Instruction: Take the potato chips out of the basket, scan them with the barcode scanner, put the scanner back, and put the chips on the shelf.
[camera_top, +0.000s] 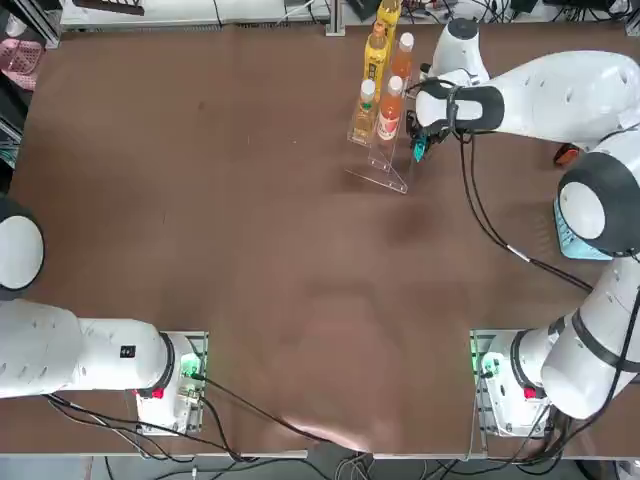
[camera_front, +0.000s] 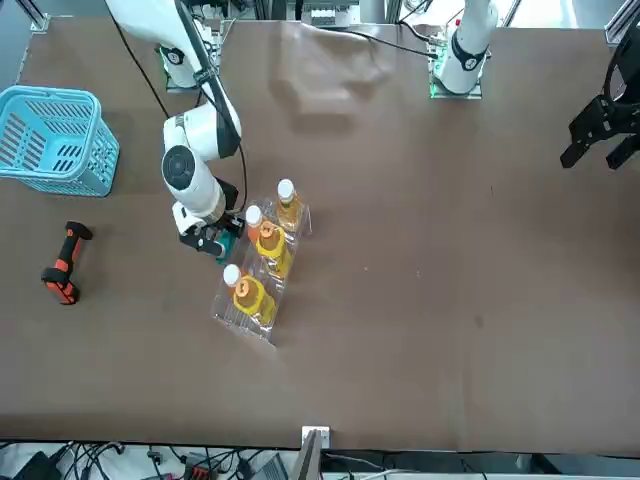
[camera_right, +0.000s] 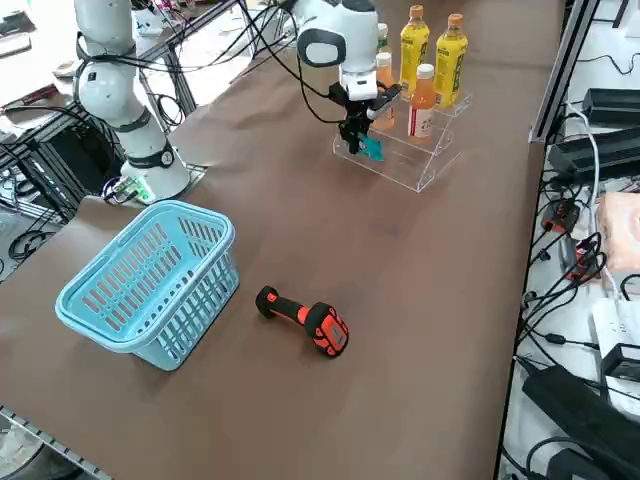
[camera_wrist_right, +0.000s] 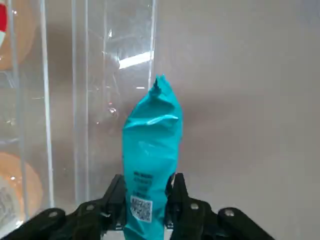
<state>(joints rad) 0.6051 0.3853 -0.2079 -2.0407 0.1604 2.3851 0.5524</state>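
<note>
The teal chips (camera_wrist_right: 150, 150) show a small square code and lines of print too fine to read, near the end pinched by the right gripper (camera_wrist_right: 146, 192); its fingers (camera_wrist_right: 116, 196) are clenched on the packet. It hangs just beside the shelf (camera_right: 415, 165), which holds orange and yellow bottles (camera_right: 424, 100). The basket (camera_right: 150, 280) looks empty, near a tabletop corner, the scanner (camera_right: 305, 318) lying on the tabletop beside it.

Non-task clutter: bottles and the table.
Orange bottles (camera_top: 390, 110) and yellow bottles (camera_top: 376, 52) stand upright, top centre of top view; brown table (camera_top: 250, 250) fills frame.
</note>
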